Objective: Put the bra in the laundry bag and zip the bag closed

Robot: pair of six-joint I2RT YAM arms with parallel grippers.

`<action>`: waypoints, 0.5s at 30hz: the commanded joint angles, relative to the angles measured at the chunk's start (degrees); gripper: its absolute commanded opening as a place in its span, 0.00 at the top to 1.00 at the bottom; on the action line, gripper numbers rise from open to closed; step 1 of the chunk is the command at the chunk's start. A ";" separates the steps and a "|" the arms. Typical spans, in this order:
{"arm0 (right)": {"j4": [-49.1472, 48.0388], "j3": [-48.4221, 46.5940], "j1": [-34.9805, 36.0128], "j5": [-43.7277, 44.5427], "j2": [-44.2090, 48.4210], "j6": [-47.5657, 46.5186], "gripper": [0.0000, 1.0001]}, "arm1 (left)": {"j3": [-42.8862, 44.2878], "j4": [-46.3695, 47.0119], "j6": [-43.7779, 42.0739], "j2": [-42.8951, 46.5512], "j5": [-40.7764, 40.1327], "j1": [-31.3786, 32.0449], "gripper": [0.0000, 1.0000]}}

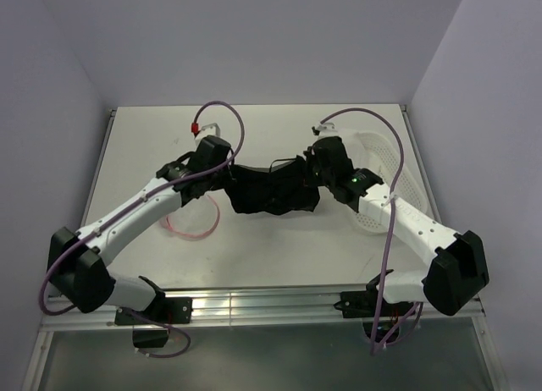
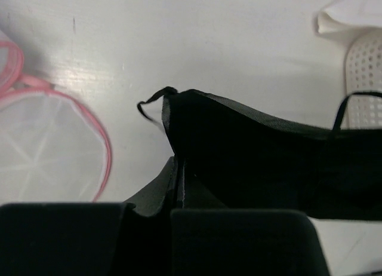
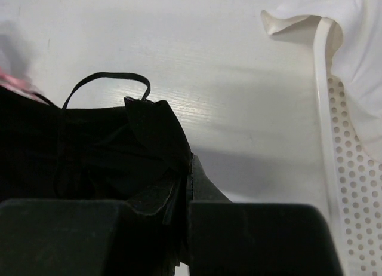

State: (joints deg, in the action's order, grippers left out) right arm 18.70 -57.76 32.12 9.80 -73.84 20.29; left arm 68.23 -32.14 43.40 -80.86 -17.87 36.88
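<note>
The black bra [image 1: 273,190] hangs stretched between both grippers above the middle of the table. My left gripper [image 1: 227,173] is shut on its left end; the left wrist view shows the fabric [image 2: 256,162] pinched between the jaws. My right gripper [image 1: 315,175] is shut on its right end, with fabric [image 3: 119,150] and a thin strap loop [image 3: 107,79] showing in the right wrist view. The laundry bag [image 1: 193,217], translucent white mesh with pink trim, lies flat on the table under my left arm; it also shows in the left wrist view [image 2: 42,144].
A white perforated plastic basket [image 1: 398,184] stands at the right under my right arm, with white cloth [image 3: 358,55] in it. The small red-and-white thing at the back left is the camera and cable plug on my left gripper. Purple walls enclose the table.
</note>
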 commanded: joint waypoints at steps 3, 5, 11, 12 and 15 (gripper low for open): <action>-0.15 -1.31 0.14 -1.37 0.81 -0.17 1.00 | -5.64 -4.25 2.57 10.45 2.66 1.79 0.99; -0.50 -0.87 0.14 -0.84 -0.50 0.18 1.00 | -8.62 -3.02 3.09 10.37 2.40 1.70 1.00; -2.26 -0.69 0.14 1.18 -5.69 3.08 1.00 | -9.96 3.04 3.27 4.49 5.12 1.79 0.89; -2.26 -0.95 0.14 1.79 -6.65 3.52 1.00 | -9.78 5.49 3.19 3.79 5.47 1.70 0.85; -0.51 -2.70 0.05 6.97 -10.34 5.10 1.00 | -8.73 10.76 2.83 -0.34 8.46 1.44 0.71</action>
State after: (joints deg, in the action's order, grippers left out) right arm 18.33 -57.82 32.34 10.52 -82.02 23.22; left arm 58.39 -29.28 46.19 -79.46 -12.49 38.65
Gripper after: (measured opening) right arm 0.029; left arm 0.259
